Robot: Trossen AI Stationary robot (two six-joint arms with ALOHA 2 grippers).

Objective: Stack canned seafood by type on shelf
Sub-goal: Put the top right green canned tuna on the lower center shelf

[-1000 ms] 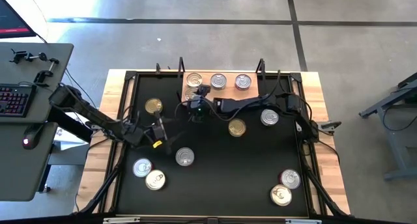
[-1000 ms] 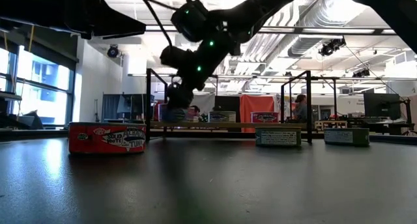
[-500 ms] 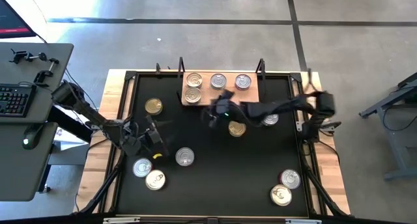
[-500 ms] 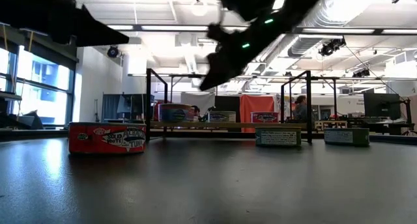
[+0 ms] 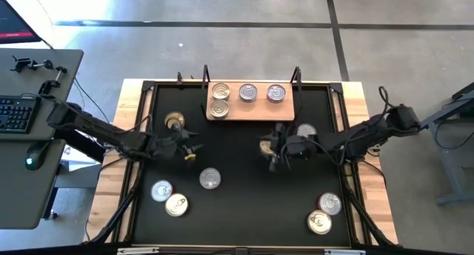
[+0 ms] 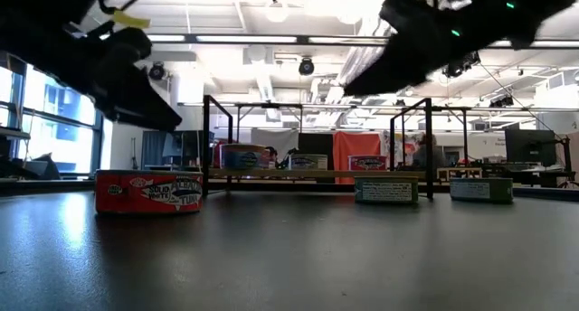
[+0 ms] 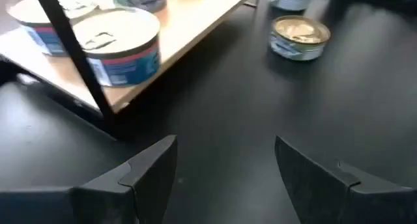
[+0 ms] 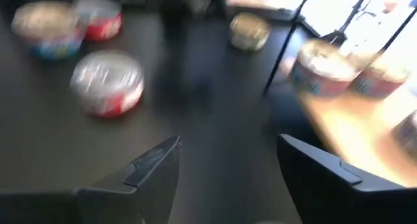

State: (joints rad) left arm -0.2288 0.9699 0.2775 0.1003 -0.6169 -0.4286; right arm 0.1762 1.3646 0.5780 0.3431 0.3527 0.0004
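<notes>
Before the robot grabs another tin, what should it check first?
1. Left gripper open and empty: ok.
2. Right gripper open and empty: ok.
3. Gold-lidded tin reachable by the right gripper: ok, right beside it.
4. Free room on the shelf: ok, four tins on it, bare wood in front.
5. Which type each loose tin is: cannot tell from above.

Red-labelled tin [image 6: 148, 192] on dark table [image 6: 289, 257], left; shelf [image 6: 312, 174] behind holding tins; dark arms overhead.
</notes>
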